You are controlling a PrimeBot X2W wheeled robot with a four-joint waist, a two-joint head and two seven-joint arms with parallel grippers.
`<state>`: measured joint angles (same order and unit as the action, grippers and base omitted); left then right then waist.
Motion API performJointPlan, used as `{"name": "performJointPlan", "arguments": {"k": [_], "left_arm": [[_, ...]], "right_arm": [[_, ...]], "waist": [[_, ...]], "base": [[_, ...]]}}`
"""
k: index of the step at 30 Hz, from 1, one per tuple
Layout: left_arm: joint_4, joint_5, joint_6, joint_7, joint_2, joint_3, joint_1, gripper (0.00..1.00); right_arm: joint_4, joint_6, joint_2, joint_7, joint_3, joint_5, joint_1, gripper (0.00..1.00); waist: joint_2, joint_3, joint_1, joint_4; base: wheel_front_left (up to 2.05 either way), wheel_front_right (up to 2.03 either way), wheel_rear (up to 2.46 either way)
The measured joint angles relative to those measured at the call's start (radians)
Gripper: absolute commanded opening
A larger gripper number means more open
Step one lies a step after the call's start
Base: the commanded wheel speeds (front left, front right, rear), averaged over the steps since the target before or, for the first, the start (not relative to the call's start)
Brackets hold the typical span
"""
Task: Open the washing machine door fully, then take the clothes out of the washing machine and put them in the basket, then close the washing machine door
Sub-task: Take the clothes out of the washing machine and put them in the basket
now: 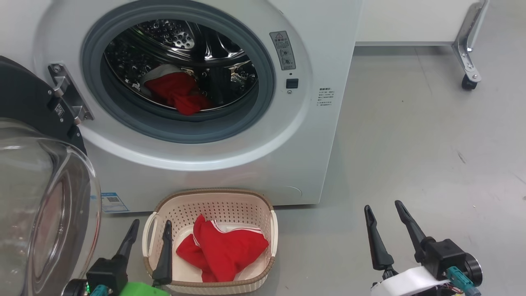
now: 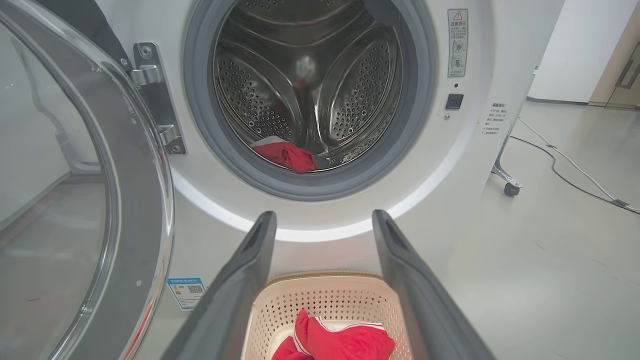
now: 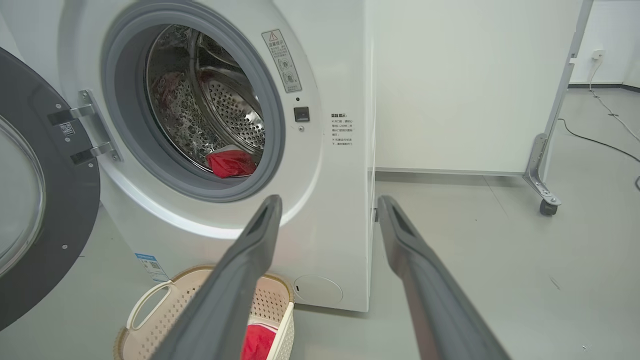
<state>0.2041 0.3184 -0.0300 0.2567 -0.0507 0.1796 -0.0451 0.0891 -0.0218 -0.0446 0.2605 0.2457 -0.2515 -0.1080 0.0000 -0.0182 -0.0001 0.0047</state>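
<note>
Two robot grippers hover low over a grey floor (image 1: 411, 144) in front of a white front-loading washing machine (image 1: 230, 164). The left gripper (image 1: 151, 224) is at the near left, its two long dark fingers spread wide and holding nothing; seen from the head, they frame the left handle (image 1: 145, 240) of the basket (image 1: 213, 192). The right gripper (image 1: 383, 205) is at the near right, well apart from machine and basket, fingers likewise spread wide and empty. The washing machine door (image 1: 41, 193), black with a bulging clear glass bowl, is swung wide open to the left on its metal hinge (image 1: 68, 94). Inside the steel drum (image 1: 181, 39), a red garment (image 1: 178, 94) with a pale edge lies at the bottom, just behind the grey gasket (image 1: 181, 131). The cream perforated basket stands on the floor just in front of the machine, below the opening. A second red garment (image 1: 224, 250) with white stripes lies crumpled inside it. A wheeled metal leg (image 1: 466, 45) stands at the far right.
</note>
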Motion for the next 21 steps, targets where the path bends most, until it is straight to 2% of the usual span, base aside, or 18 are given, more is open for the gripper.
{"name": "performJointPlan", "arguments": {"k": [21], "left_arm": [[-0.137,0.000,0.021,-0.010,-0.001,0.036,-0.100,1.00]], "right_arm": [[-0.022,0.000,0.001,0.000,0.014,0.000,-0.034,1.00]], "waist": [[0.0000,0.013,0.0001,-0.007]], "base": [[0.00,0.00,0.00]]}}
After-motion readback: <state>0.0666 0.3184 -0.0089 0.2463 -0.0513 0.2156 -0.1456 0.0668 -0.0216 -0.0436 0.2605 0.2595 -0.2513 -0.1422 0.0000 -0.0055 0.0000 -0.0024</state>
